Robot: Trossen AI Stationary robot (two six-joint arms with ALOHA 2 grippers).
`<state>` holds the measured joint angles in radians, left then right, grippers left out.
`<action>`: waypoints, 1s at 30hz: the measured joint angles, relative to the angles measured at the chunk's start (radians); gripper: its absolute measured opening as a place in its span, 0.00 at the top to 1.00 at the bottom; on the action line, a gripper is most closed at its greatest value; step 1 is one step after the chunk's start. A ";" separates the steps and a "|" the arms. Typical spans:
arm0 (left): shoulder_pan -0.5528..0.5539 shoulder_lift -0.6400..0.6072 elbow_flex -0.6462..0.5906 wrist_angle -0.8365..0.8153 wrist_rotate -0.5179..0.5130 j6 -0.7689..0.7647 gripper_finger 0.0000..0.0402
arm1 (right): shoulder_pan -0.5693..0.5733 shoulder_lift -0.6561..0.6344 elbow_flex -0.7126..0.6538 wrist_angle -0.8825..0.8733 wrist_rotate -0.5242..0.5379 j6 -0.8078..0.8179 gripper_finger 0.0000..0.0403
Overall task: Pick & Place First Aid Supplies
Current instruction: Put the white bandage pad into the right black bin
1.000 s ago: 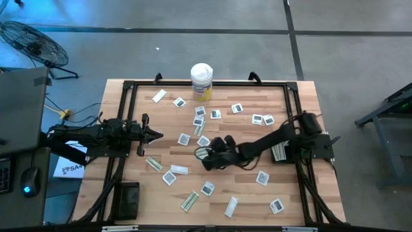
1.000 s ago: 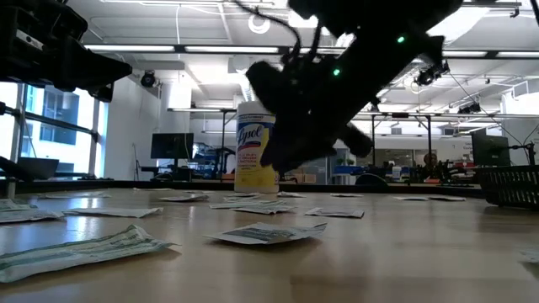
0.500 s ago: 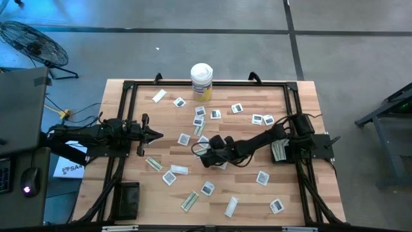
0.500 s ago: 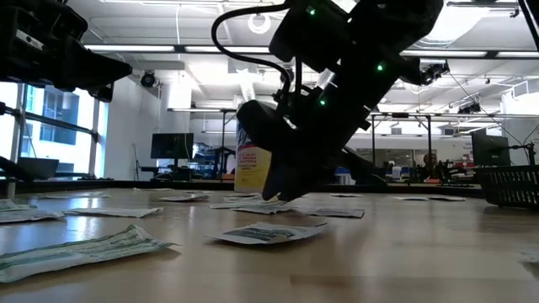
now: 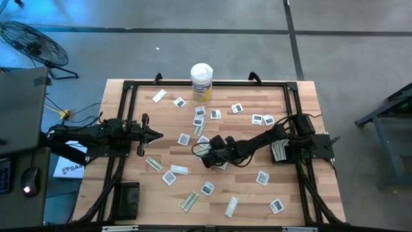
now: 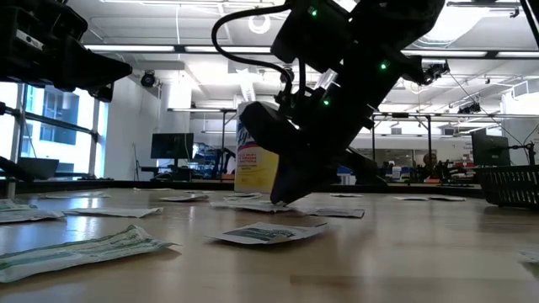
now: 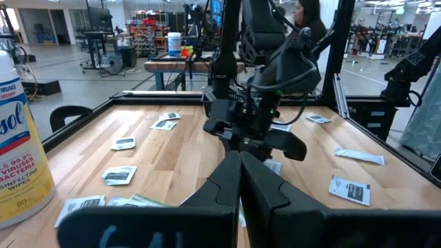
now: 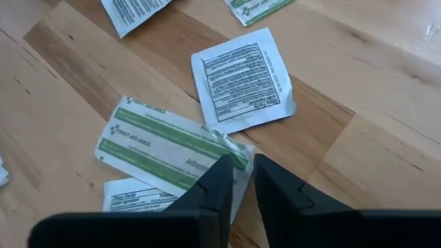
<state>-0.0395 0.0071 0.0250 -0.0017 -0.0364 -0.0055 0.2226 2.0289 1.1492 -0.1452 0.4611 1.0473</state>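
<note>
- Your right gripper (image 5: 205,153) was down at the table (image 5: 244,187) near its middle, its fingers (image 8: 213,189) nearly together with only a narrow gap between them.
- Those fingertips sat over the torn end of a green-striped wrapper (image 8: 162,148); I could not tell whether they had truly caught its edge.
- A square sachet (image 8: 242,79) lay just beside that wrapper, touching or slightly overlapping it, and another packet (image 8: 134,193) lay partly under the wrapper near your fingers.
- Many more supplies (image 5: 207,189) lay scattered flat across the table, and a wipes canister (image 5: 201,82) stood at the far edge.
- Your left gripper (image 5: 152,135) waited above the left side, fingers (image 7: 220,182) pressed together, holding nothing.
- To do this step well, in my judgement, you needed to pinch only the wrapper's edge, keep clear of the sachet, and lift slowly to check that one packet alone came up.
- A dark bin (image 5: 281,151) by the right arm's base looked a likely drop point.
</note>
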 joint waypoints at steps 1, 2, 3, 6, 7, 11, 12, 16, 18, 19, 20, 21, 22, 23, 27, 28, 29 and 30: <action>0.000 0.000 0.000 0.000 0.000 0.000 1.00 | 0.000 0.000 0.000 -0.001 -0.002 0.000 0.89; 0.000 0.000 0.000 0.000 0.000 0.000 1.00 | 0.000 0.000 0.000 -0.002 -0.005 0.000 0.90; 0.000 0.000 0.000 0.000 0.000 0.000 1.00 | 0.000 0.000 0.000 -0.003 -0.007 0.000 0.92; 0.000 0.000 0.000 0.000 0.000 0.000 1.00 | -0.001 0.000 0.000 -0.006 -0.008 0.000 0.97; 0.000 0.000 0.000 0.000 0.000 0.000 1.00 | -0.001 0.000 0.000 -0.006 -0.011 0.000 0.98; 0.000 0.000 0.000 0.000 0.000 0.000 1.00 | 0.000 0.000 0.000 -0.003 -0.008 -0.021 0.99; 0.000 0.000 0.000 0.000 0.000 0.000 1.00 | 0.000 0.000 0.000 -0.003 -0.006 -0.031 0.99; 0.000 0.000 0.000 0.000 0.000 0.000 1.00 | 0.000 -0.023 -0.003 -0.019 -0.023 -0.075 1.00; 0.000 0.000 0.000 0.000 0.000 0.000 1.00 | 0.003 -0.052 -0.003 -0.046 -0.018 -0.085 1.00; 0.000 0.000 0.000 0.000 0.000 0.000 1.00 | 0.003 -0.067 -0.003 -0.065 -0.014 -0.086 1.00; 0.000 0.000 0.000 0.000 0.000 0.000 1.00 | 0.003 -0.085 -0.002 -0.091 -0.005 -0.088 1.00; 0.000 0.000 0.000 0.000 0.000 0.000 1.00 | 0.002 -0.099 -0.002 -0.130 -0.002 -0.092 1.00; 0.000 0.000 0.000 0.000 0.000 0.000 1.00 | 0.002 -0.113 -0.002 -0.163 0.006 -0.100 1.00; 0.000 0.000 0.000 0.000 0.000 0.000 1.00 | 0.001 -0.128 -0.003 -0.202 0.011 -0.106 1.00; 0.000 0.000 0.000 0.000 0.000 0.000 1.00 | 0.001 -0.157 -0.002 -0.318 0.019 -0.066 1.00; 0.000 0.000 0.000 0.000 0.000 0.000 1.00 | 0.001 -0.157 -0.002 -0.338 0.017 -0.039 1.00; 0.000 0.000 0.000 0.000 0.001 0.000 1.00 | 0.001 -0.155 -0.003 -0.352 0.014 -0.016 0.99; 0.000 0.000 0.000 0.000 0.000 0.000 1.00 | 0.001 -0.151 -0.003 -0.357 0.012 0.008 0.98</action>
<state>-0.0395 0.0069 0.0246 -0.0017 -0.0360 -0.0055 0.2237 1.8782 1.1465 -0.5021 0.4727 1.0553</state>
